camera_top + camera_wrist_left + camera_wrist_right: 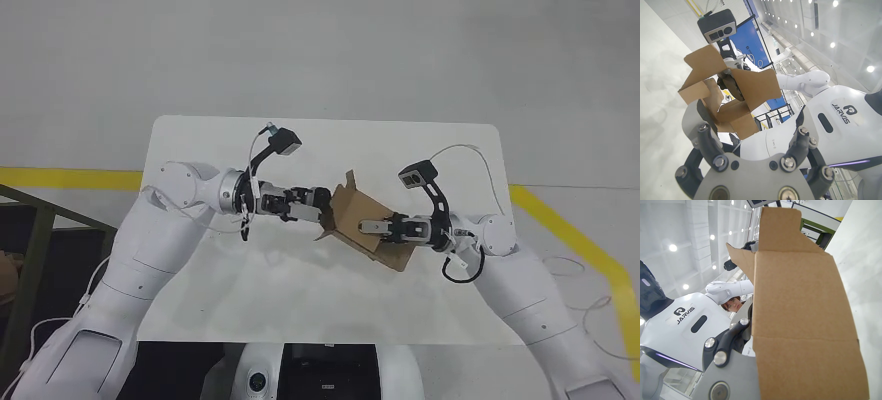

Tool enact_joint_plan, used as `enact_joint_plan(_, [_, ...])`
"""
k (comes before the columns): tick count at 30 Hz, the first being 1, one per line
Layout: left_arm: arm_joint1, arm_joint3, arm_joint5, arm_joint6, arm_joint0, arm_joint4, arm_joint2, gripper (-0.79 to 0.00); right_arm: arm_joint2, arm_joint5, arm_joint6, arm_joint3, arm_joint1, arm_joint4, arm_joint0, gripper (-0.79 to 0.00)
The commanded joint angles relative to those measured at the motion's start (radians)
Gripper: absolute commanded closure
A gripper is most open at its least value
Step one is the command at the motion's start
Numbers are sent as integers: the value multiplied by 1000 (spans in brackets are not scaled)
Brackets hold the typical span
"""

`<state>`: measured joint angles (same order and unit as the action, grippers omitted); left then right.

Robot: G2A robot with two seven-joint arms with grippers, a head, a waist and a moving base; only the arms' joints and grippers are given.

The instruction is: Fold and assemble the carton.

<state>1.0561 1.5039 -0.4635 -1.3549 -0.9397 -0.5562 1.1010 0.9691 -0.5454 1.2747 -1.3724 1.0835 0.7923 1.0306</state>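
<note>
My right gripper (372, 227) grasps the opened-up carton (348, 210), my left gripper (322, 204) released beside it; its end flaps await folding, I judge.

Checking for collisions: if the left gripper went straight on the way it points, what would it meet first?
The carton: its open flaps sit directly ahead of the left gripper, between its spread fingers and close to one. Exact depth is hard to judge.
</note>
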Motion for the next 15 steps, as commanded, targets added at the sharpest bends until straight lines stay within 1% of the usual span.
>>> enact_joint_plan(1, [2,8,-22,21,5,14,-6,-785,-7,6,6,5,4,17,-3,0])
enact_joint_plan(4, [1,23,-66,64,5,55,-8,-785,-12,14,14,25,9,37,-4,0])
enact_joint_plan(15, [1,23,-66,64,5,55,-8,-785,-9,14,13,42,11,53,-8,0])
